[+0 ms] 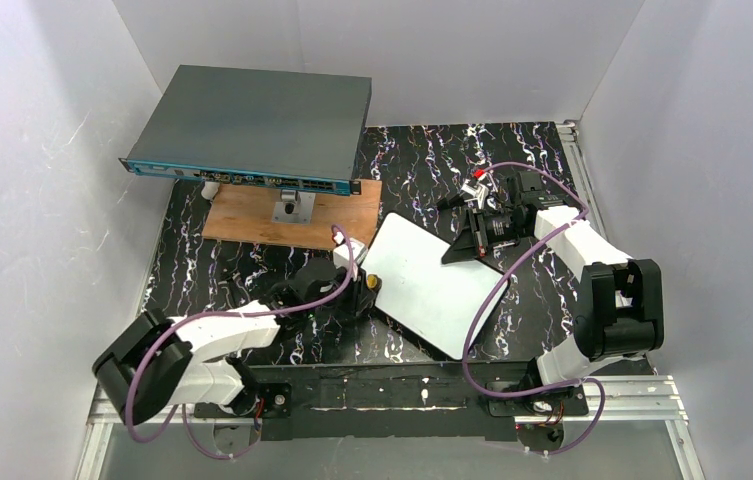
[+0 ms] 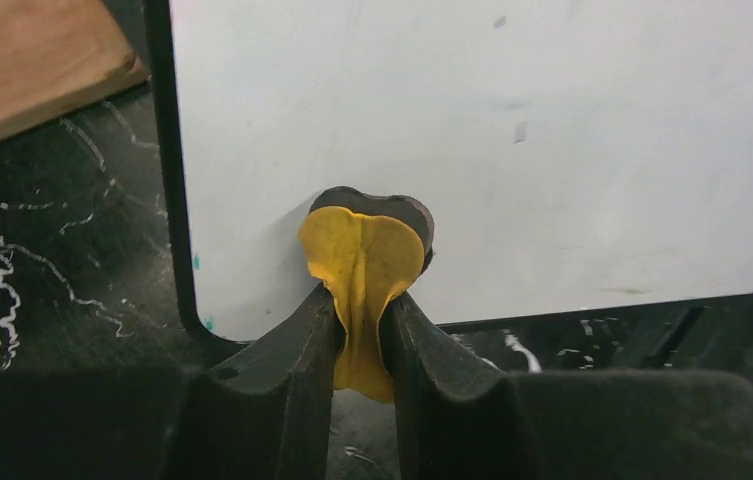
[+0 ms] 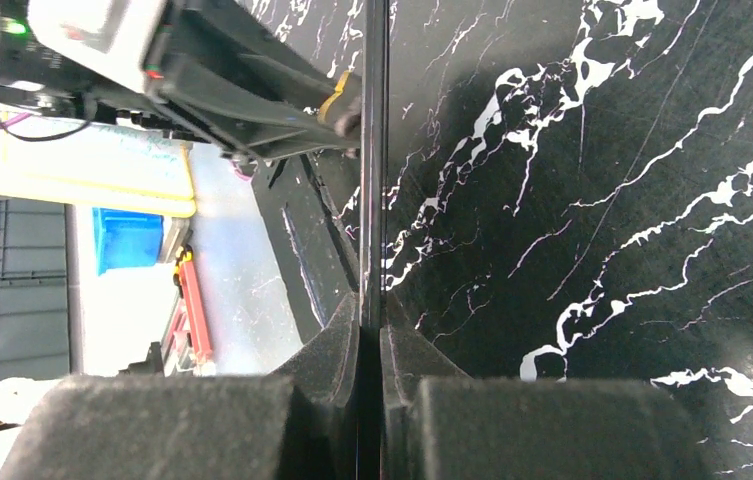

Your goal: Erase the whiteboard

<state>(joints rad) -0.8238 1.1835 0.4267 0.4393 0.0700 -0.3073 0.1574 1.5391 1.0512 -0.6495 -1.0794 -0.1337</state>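
Note:
The whiteboard (image 1: 432, 285) lies tilted at the table's middle, its face almost blank in the top view. In the left wrist view the whiteboard (image 2: 512, 150) shows tiny green specks by its near left corner and faint grey marks farther up and to the right. My left gripper (image 2: 360, 300) is shut on a yellow eraser pad (image 2: 362, 255), whose dark underside presses on the board's lower edge. From above, the left gripper (image 1: 370, 290) is at the board's left side. My right gripper (image 3: 372, 320) is shut on the whiteboard's thin edge (image 3: 373, 150), seen edge-on. In the top view the right gripper (image 1: 464, 240) is at the board's far right edge.
A large grey flat box (image 1: 252, 125) with a blue front stands at the back left over a brown wooden plank (image 1: 252, 215). The plank's corner (image 2: 32, 60) lies just left of the board. White walls close three sides of the black marbled table (image 1: 532, 300).

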